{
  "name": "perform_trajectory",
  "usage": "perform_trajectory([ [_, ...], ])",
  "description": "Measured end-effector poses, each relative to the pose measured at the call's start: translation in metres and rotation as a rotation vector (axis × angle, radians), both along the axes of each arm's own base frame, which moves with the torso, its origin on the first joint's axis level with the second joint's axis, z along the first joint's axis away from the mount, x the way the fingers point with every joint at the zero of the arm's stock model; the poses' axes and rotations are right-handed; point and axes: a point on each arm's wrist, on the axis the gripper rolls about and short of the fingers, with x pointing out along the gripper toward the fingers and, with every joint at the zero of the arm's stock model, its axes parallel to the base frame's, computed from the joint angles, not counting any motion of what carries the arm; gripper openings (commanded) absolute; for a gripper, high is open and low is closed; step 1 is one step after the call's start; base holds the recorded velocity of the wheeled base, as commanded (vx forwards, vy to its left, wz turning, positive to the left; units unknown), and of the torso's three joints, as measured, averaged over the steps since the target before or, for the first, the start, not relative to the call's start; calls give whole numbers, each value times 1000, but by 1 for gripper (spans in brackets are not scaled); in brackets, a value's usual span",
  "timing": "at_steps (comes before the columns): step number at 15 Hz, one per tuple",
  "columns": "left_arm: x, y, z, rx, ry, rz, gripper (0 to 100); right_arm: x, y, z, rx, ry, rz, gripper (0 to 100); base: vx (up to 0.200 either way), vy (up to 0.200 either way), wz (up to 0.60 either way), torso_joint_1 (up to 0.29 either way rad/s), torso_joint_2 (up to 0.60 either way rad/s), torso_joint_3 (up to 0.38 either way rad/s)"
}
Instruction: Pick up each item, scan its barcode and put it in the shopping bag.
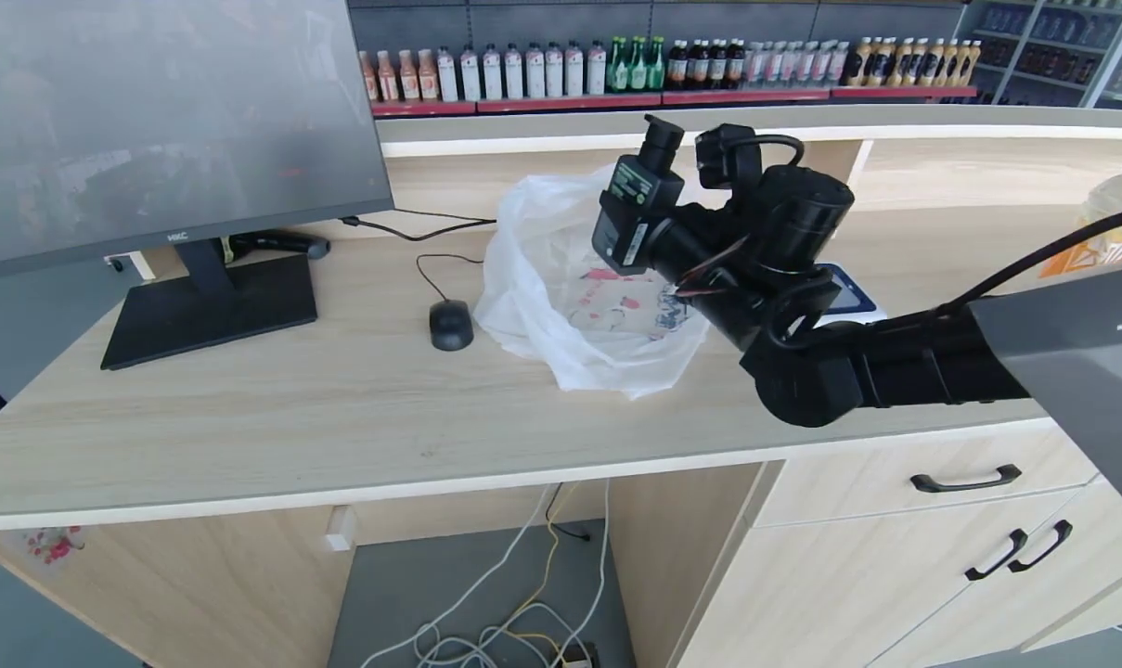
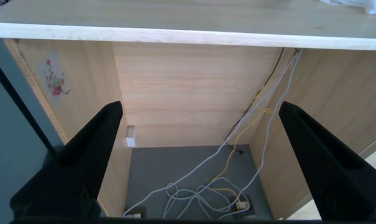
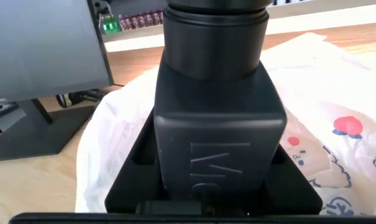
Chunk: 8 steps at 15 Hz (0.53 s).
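**Black bottle held over the shopping bag; left arm in front of the counter**

In the head view the right gripper (image 1: pixel 664 237) was clamped on a black bottle (image 1: pixel 631 206), cap up, hanging over the 1 o'clock rim of the white shopping bag (image 1: pixel 561 306). The bag stood open at mid-counter (image 1: pixel 338 408). The right wrist view added what the head camera could not: the bottle's (image 3: pixel 219 143) square body and round cap close up, with the bag (image 3: pixel 337 93) spread behind it. There the fingers showed on both sides of the bottle, so the grip read there as well as in the head view.

The left wrist view showed the left gripper (image 2: pixel 200 163) with its fingers (image 2: pixel 91 158) spread wide and holding nothing. It was just in front of the counter's front edge, facing the knee space and a tangle of cables (image 2: pixel 200 194) on the floor.

From the bag, a mouse (image 1: pixel 451 325) lay just beside it at 9 o'clock and a monitor (image 1: pixel 171 121) stood at 10 o'clock. A dark handheld thing behind the monitor's foot may have been the scanner; it was too small to tell. Bare counter ran from the bag toward 6 and 7 o'clock, up to the front edge.
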Motion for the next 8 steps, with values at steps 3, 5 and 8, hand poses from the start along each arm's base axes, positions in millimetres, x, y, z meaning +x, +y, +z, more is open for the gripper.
perform_trajectory([
  [3,0,0,0,0,0,0,100,21,5,-16,-78,5,-33,0,0,0,0,0,0,0],
  [5,0,0,0,0,0,0,100,30,9,-27,-106,23,-39,0,0,0,0,0,0,0],
  [8,0,0,0,0,0,0,100,40,12,-36,-124,18,-47,0,0,0,0,0,0,0],
])
